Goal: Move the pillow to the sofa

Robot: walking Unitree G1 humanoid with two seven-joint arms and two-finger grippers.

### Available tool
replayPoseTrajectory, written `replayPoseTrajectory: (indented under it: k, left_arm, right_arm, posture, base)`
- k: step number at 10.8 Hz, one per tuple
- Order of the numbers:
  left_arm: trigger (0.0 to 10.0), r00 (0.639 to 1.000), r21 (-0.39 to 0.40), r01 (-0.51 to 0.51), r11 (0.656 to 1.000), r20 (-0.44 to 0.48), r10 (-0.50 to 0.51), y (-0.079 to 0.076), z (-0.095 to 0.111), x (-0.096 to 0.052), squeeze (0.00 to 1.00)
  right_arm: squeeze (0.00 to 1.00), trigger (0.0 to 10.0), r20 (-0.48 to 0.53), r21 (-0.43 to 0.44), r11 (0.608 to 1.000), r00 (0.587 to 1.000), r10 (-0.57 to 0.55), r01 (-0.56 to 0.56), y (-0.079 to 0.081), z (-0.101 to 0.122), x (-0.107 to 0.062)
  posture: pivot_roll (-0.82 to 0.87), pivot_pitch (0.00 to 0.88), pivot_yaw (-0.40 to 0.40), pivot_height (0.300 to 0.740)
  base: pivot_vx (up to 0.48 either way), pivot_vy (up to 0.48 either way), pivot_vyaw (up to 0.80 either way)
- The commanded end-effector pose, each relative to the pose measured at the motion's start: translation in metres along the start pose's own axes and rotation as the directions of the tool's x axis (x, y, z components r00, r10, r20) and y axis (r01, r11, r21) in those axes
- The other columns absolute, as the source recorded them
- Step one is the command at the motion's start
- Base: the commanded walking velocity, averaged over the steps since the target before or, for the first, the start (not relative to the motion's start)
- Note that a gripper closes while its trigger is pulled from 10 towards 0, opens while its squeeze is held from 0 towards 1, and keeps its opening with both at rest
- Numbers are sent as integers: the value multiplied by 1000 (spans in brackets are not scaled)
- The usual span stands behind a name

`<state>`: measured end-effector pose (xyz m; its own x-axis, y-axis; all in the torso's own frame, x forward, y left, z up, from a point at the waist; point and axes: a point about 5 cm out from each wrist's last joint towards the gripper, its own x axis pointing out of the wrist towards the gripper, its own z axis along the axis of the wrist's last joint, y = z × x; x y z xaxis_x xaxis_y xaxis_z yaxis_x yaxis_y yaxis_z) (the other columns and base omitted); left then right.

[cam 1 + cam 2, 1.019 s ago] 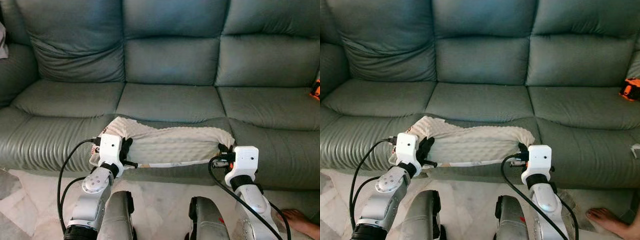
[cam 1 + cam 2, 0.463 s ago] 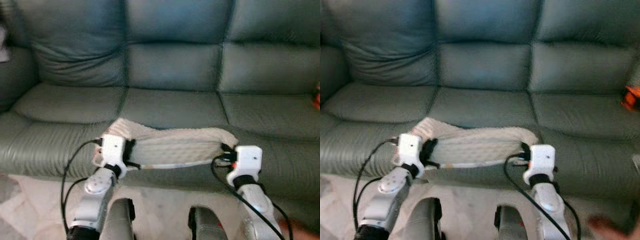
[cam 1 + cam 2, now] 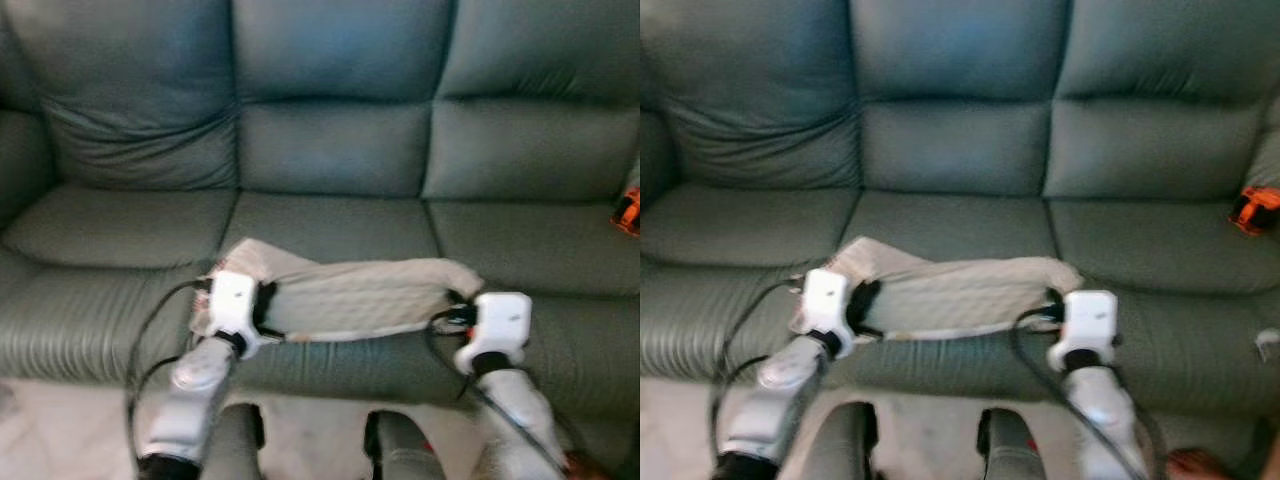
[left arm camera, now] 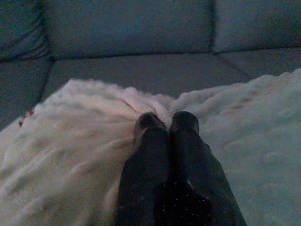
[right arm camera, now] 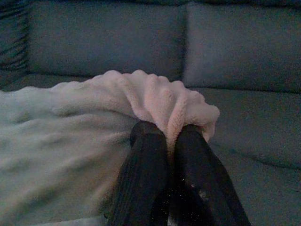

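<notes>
Cream pillow [image 3: 350, 297] stretched between both arms, fingers [image 4: 150, 141] pinching ends

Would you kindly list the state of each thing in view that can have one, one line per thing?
pillow: cream, held up at both ends, sagging across the front edge of the middle seat.
left gripper: shut, pinching the pillow's fabric.
right gripper: shut on a bunched fold at the pillow's end.
sofa: grey-green, its seats bare behind the pillow.
orange object: lying on the right seat; too blurred to identify.
</notes>
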<state>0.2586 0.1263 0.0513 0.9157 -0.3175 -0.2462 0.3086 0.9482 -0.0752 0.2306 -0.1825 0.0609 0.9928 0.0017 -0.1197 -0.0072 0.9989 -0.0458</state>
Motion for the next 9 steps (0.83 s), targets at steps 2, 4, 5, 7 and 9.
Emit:
replayPoseTrajectory:
  k: [2, 4, 5, 7, 9]
  left_arm:
    - [10000, 1000, 62, 19, 998, 4, -20, -1, 4, 1, 0]
    - [10000, 999, 107, 36, 994, 14, -37, 2, 12, 9, 0]
    - [10000, 999, 109, 40, 993, 6, -41, 4, 14, 15, 0]
    - [10000, 998, 132, 38, 991, -52, -31, 9, 8, 22, 0]
    - [10000, 996, 133, 49, 990, -77, -39, 12, 11, 27, 0]
  right_arm:
    - [0, 10000, 12, -9, 1000, 1000, -4, 4, 0, 3, 0]
    - [0, 10000, -2, 4, 999, 999, -49, 49, -9, 8, 6]
    - [0, 10000, -6, 10, 998, 998, -65, 65, -16, 14, 14]
    - [0, 10000, 0, 18, 998, 999, -53, 53, -22, 27, 32]
    - [0, 10000, -18, 17, 1000, 1000, -4, 4, -18, 34, 47]
  posture:
    - [-36, 0, 16, 627]
    - [-34, 0, 17, 627]
    - [-39, 0, 18, 627]
    - [-39, 21, 8, 627]
    - [-19, 62, -22, 627]
  base:
    - [0, 0, 0]
    - [0, 0, 0]
    - [0, 0, 0]
    - [0, 0, 0]
    - [0, 0, 0]
